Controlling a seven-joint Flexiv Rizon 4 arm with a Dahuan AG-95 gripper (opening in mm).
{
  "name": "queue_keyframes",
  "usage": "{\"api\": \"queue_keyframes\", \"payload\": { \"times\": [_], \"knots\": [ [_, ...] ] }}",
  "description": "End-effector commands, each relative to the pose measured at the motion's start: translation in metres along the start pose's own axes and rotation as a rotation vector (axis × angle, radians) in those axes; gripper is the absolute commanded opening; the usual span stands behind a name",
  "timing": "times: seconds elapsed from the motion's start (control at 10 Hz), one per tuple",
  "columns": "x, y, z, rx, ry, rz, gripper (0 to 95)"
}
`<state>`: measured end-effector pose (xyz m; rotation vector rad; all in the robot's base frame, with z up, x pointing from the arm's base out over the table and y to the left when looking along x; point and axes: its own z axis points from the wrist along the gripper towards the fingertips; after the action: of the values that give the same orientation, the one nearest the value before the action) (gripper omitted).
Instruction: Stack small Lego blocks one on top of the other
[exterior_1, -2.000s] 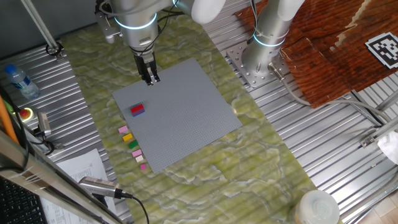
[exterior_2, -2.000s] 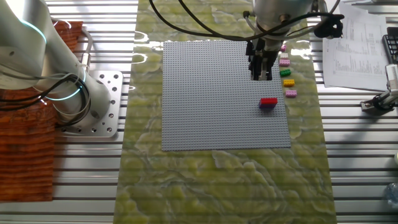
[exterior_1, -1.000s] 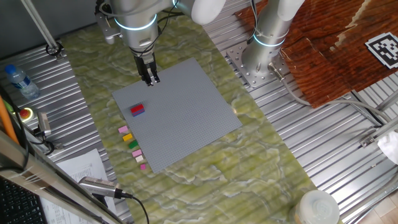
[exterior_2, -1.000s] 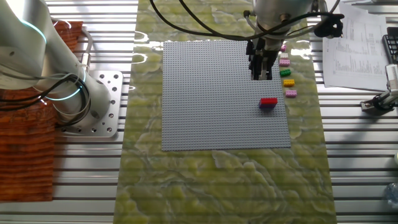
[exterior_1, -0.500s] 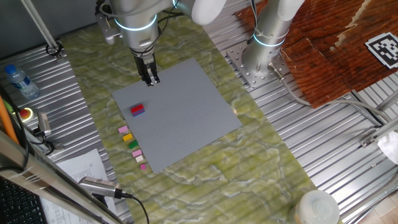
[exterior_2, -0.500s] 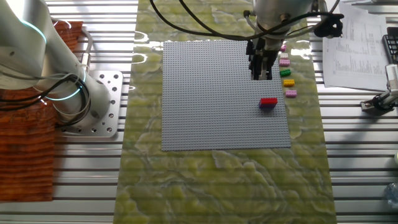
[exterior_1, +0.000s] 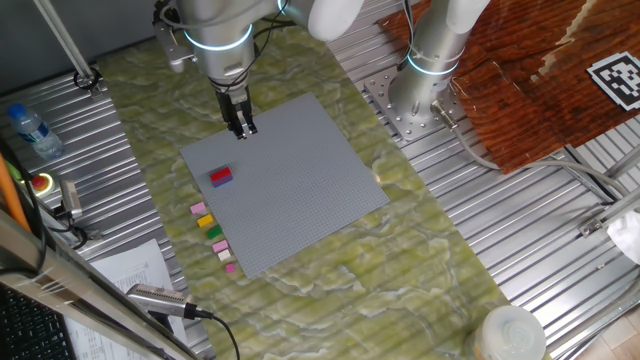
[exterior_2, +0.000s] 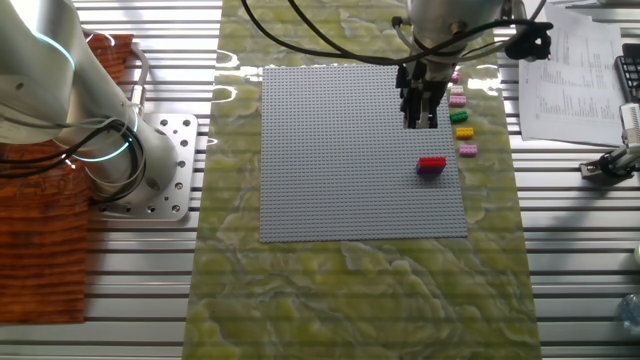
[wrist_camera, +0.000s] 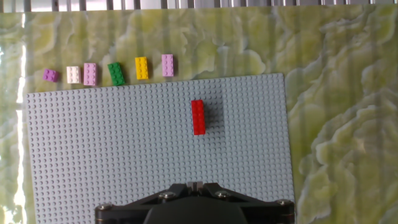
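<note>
Landmark = baseplate (wrist_camera: 124, 155), flat on mat (wrist_camera: 329, 93), mat on table (exterior_1: 560, 240). One brick stack (wrist_camera: 198, 117) sits on baseplate, near its edge w/ the row. Row of six loose bricks (wrist_camera: 109, 71) lies on mat just off that edge, parallel to it, not touching plate. Gripper (exterior_2: 418, 120) hangs over baseplate, apart from stack, inboard of row. Arm base (exterior_1: 425, 85) stands off the plate's opposite side.
</note>
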<state>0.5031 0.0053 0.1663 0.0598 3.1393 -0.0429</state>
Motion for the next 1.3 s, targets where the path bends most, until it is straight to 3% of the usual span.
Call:
{"api": "queue_keyframes", "payload": {
  "times": [0.1,0.8,1.0,1.3],
  "knots": [
    [0.000,0.000,0.001,0.001,0.001,-0.007,0.0],
    [0.000,0.000,0.005,0.002,0.004,-0.055,0.0],
    [-0.007,-0.002,0.015,-0.004,-0.020,-0.070,0.0],
    [-0.032,0.002,0.033,-0.007,-0.041,-0.070,0.0]
  ]
}}
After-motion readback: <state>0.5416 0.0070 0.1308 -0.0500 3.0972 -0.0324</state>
